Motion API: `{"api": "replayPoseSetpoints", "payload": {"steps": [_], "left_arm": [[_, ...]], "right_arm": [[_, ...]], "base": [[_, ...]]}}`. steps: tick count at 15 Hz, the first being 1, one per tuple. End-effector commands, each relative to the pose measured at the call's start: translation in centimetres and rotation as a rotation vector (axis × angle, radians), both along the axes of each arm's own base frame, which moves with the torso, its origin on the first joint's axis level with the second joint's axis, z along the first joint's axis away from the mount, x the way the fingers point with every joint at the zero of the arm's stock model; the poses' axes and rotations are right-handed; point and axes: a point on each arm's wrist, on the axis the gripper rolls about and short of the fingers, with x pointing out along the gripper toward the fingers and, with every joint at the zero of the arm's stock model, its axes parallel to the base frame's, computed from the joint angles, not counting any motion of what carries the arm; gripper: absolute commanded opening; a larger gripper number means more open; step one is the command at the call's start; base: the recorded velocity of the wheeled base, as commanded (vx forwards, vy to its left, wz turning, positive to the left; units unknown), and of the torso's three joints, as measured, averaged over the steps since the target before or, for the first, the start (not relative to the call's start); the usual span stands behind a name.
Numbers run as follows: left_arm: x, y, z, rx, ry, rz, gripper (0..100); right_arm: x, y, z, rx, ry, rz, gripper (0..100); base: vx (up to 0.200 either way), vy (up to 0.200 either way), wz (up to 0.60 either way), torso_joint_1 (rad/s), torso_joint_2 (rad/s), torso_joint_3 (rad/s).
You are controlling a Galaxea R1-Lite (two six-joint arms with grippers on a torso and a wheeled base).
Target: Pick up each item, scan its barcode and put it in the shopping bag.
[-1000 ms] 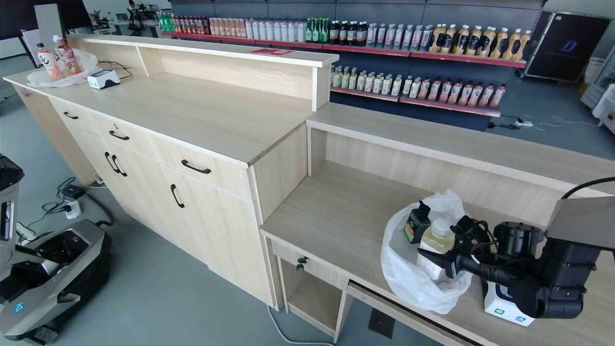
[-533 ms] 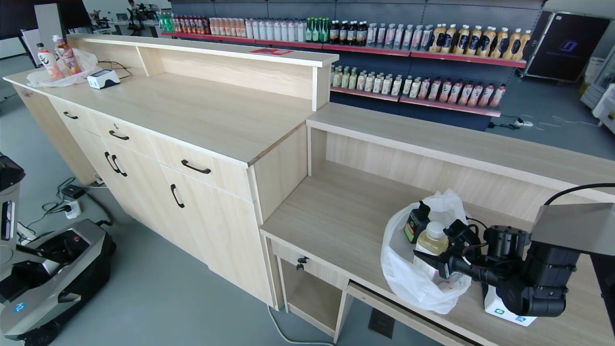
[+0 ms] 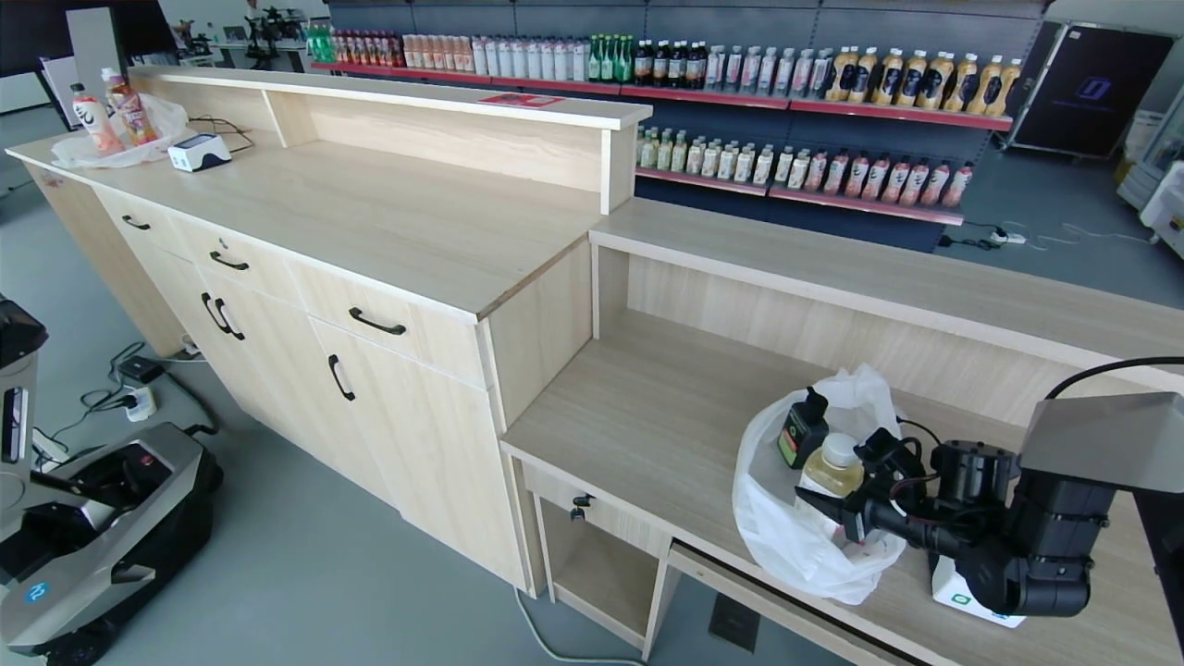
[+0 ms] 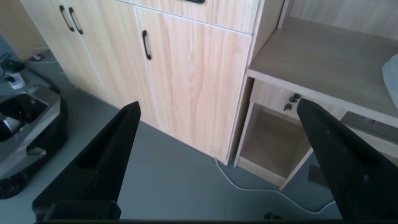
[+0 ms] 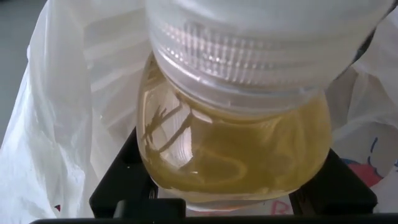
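Two grippers at a shop counter. Lower right of the head view: the right gripper [image 3: 837, 486] is clamped on a clear bottle of yellow liquid [image 3: 831, 465], white cap up, inside the mouth of the white shopping bag [image 3: 786, 541]. A dark bottle [image 3: 800, 430] stands in the bag just behind it. A white scanner [image 3: 962, 597] sits just beside the bag, at the frame's lower right, partly covered by the arm. Bag and scanner rest on a low pale-wood desk [image 3: 666, 416], closed at the back by a raised ledge [image 3: 832, 268].

The left gripper [image 4: 217, 106] (fingers spread wide, nothing between them) hangs over grey floor [image 4: 174, 180] before a cupboard door [image 4: 193, 81].

Centre left: a taller counter [image 3: 370, 213] with black-handled drawers and doors. At its far end, upper left, lie a second scanner [image 3: 199, 151] and two drink bottles [image 3: 111, 111] on plastic.

Top of frame: red-edged shelves [image 3: 786, 102] carry rows of bottles.
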Motion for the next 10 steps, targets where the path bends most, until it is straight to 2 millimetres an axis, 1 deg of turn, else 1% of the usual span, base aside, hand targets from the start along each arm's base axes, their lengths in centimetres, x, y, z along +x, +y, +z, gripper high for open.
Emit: {"api": "replayPoseSetpoints", "payload": {"steps": [1, 2, 3, 6, 7, 8, 9, 10], "left_arm": [[0.0, 0.0, 0.0, 0.0, 0.0, 0.0, 100], [0.0, 0.0, 0.0, 0.0, 0.0, 0.0, 100], [0.0, 0.0, 0.0, 0.0, 0.0, 0.0, 100], [0.0, 0.0, 0.0, 0.0, 0.0, 0.0, 100], [0.0, 0.0, 0.0, 0.0, 0.0, 0.0, 100], [0.0, 0.0, 0.0, 0.0, 0.0, 0.0, 100], [0.0, 0.0, 0.0, 0.0, 0.0, 0.0, 100], [0.0, 0.0, 0.0, 0.0, 0.0, 0.0, 100]], "right_arm": [[-0.4, -0.5, -0.2, 0.0, 0.011, -0.014, 0], [-0.7, -0.6, -0.3, 0.001, 0.02, -0.02, 0], [-0.8, -1.0, -0.2, 0.001, 0.019, -0.029, 100], [-0.7, -1.1, 0.9, 0.0, -0.008, -0.033, 100], [-0.7, -1.1, 2.6, 0.01, -0.034, -0.038, 100], [-0.9, -1.1, 3.2, 0.016, -0.039, -0.04, 100], [-1.5, -0.9, 4.7, 0.037, -0.038, -0.047, 100], [-2.7, -0.9, 6.9, 0.044, -0.036, -0.051, 100]], "base": [[0.0, 0.0, 0.0, 0.0, 0.0, 0.0], [0.0, 0.0, 0.0, 0.0, 0.0, 0.0], [0.0, 0.0, 0.0, 0.0, 0.0, 0.0], [0.0, 0.0, 0.0, 0.0, 0.0, 0.0], [0.0, 0.0, 0.0, 0.0, 0.0, 0.0], [0.0, 0.0, 0.0, 0.0, 0.0, 0.0], [0.0, 0.0, 0.0, 0.0, 0.0, 0.0], [0.0, 0.0, 0.0, 0.0, 0.0, 0.0]]}}
